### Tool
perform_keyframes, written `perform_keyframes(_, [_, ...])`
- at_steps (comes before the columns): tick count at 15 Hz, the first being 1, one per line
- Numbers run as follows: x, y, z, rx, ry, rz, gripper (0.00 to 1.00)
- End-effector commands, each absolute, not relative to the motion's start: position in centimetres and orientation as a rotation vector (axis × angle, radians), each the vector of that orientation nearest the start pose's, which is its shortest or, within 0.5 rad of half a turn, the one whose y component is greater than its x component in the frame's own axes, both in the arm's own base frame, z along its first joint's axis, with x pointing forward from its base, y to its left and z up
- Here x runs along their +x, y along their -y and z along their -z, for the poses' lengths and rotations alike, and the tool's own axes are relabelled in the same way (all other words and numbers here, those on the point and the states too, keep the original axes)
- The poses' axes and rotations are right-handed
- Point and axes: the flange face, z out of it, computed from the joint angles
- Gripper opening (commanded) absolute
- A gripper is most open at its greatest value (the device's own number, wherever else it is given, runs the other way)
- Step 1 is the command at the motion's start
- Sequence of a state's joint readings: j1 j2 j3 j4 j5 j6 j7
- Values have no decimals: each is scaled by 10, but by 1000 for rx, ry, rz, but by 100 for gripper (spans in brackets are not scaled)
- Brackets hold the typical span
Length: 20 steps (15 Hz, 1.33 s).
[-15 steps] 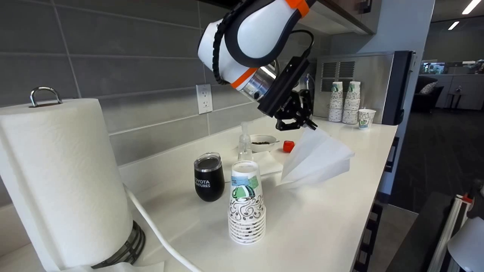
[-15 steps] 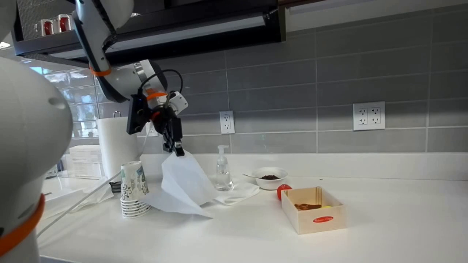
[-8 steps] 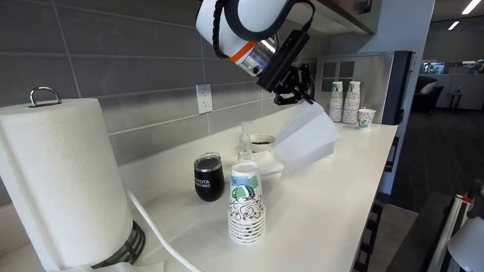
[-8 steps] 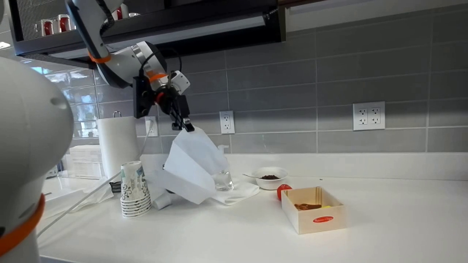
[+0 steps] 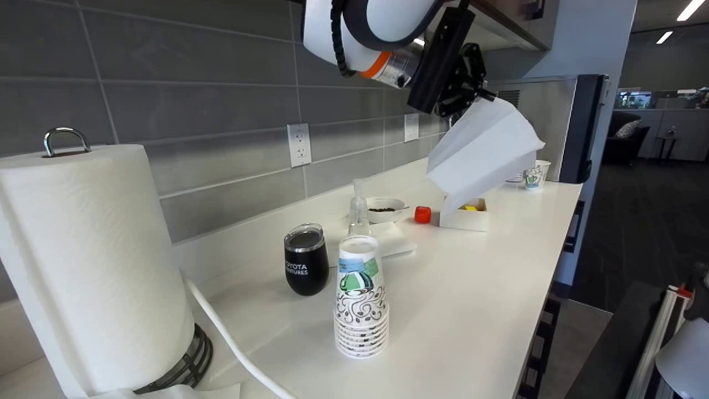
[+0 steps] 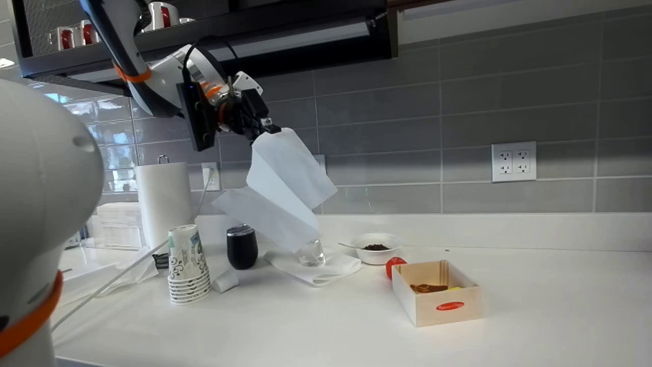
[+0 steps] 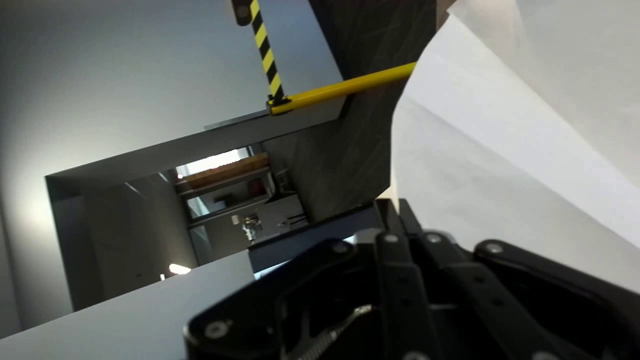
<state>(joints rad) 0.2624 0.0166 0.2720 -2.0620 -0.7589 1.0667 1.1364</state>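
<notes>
White paper sheet (image 6: 288, 171) hangs in the air above the desk (image 6: 326, 331), pinched at its top edge by the gripper (image 6: 274, 129), whose jaws are pressed together with only the thin material between them. From there it drops in loose folds, flaring toward its lower corners; in the wrist view it spreads over the right side, just beside the jaws. In an exterior view it covers the upper part of a clear pump bottle (image 6: 311, 253), which stands on a flat white napkin (image 6: 333, 268). Farther right is a white bowl (image 6: 374, 258) with something dark in it, then a red object (image 6: 394, 266) and, nearer and just beside that, a pale wooden box (image 6: 430, 310). To the left of the bottle stands a black tumbler (image 6: 242, 248); left of that and nearer is a stack of upside-down paper cups (image 6: 188, 265), with a paper towel roll (image 6: 163, 204) on the far side of them. Along the sheet's low edge in an exterior view, part of the same box (image 5: 462, 221) is hidden behind it.
</notes>
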Motion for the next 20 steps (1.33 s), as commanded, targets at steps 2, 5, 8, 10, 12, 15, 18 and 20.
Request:
perform_keyframes(2, [417,-143,-419,1709,513,63,0])
perform_keyframes(5, [412,-156,-381,1750,424,115,0])
perform_keyframes(8, [407,-171,-337,1797,320,162,0])
perform_keyframes(10, [406,-183,-310,1835,260,177,0])
perform_keyframes(12, [405,-198,-284,1893,207,181,0])
perform_keyframes(15, [409,-218,-259,2001,169,157,0])
perform_keyframes(18, [416,-232,-247,2091,160,103,0])
perform_keyframes(20, [421,-236,-248,2127,161,70,0])
